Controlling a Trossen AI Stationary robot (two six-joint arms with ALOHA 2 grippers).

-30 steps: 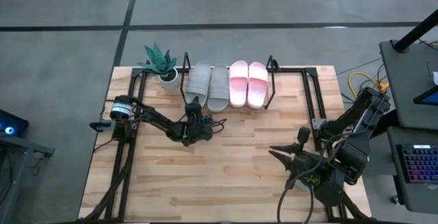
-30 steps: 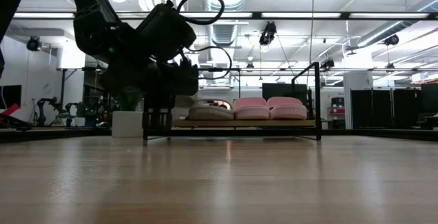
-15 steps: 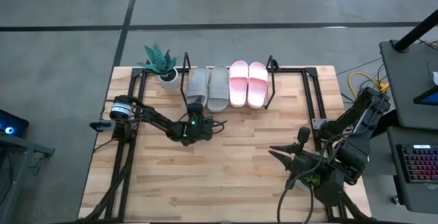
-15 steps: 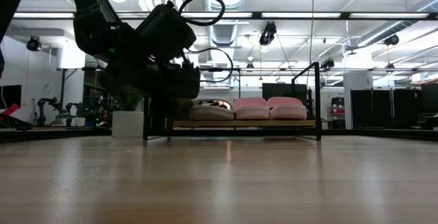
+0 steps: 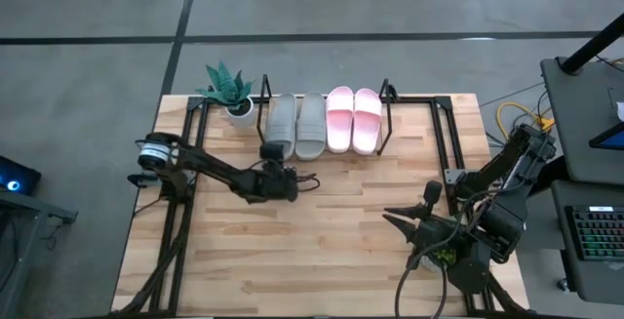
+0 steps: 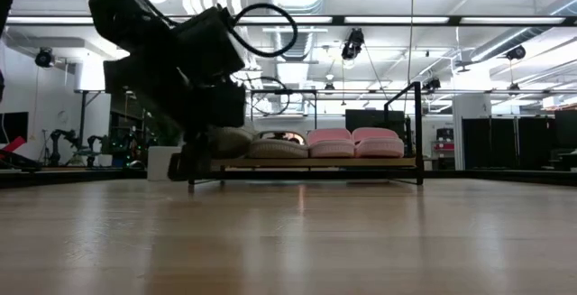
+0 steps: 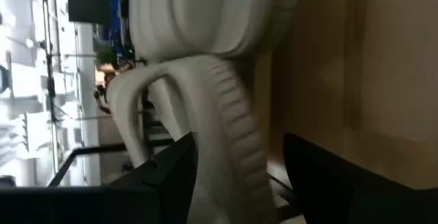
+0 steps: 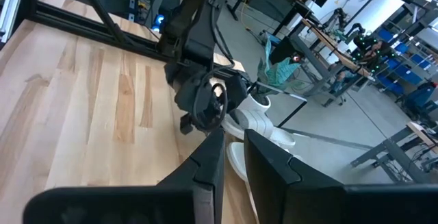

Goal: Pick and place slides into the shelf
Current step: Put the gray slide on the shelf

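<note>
Partly hidden, grey-green slide (image 5: 276, 134), left fingers (image 5: 274, 151) around its heel

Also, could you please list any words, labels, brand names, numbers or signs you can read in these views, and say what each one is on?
None can be read.
The slides on the shelf show no print or brand mark.
The left gripper, at the end grey-green slide, shows no label.
The right gripper shows none.
The keyboard beside the table has keys too small to read.
</note>
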